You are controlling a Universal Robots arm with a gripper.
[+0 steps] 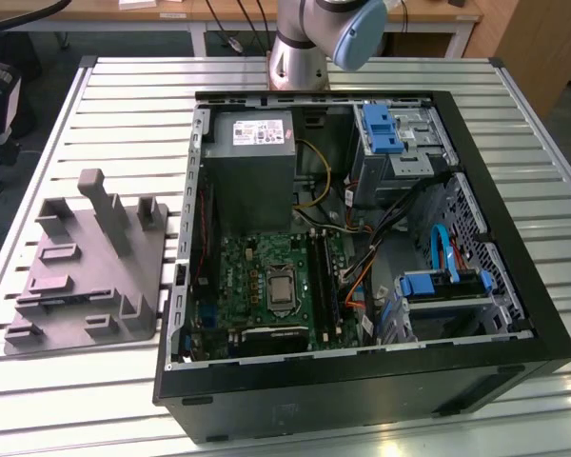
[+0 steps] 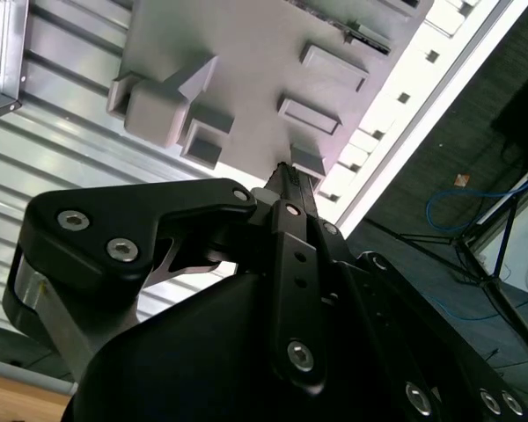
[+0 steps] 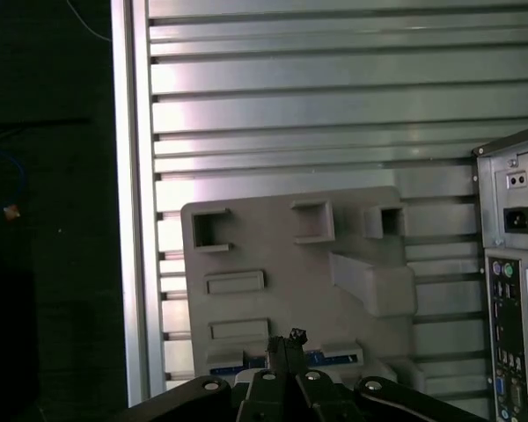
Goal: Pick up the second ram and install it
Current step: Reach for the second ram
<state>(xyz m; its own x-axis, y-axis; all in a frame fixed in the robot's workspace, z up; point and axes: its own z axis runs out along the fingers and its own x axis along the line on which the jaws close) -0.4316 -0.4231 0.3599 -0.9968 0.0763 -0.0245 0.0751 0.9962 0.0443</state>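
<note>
Hand (image 3: 286, 338), fingers pressed together, near thin blue-marked second ram (image 3: 334, 358) in fixture (image 3: 273, 255).

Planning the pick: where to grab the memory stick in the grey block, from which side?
Pinch the memory stick across its thin faces at the upper long edge, coming straight down. It seems to stand on edge in a slot of the grey block, whose walls shield the rest.
</note>
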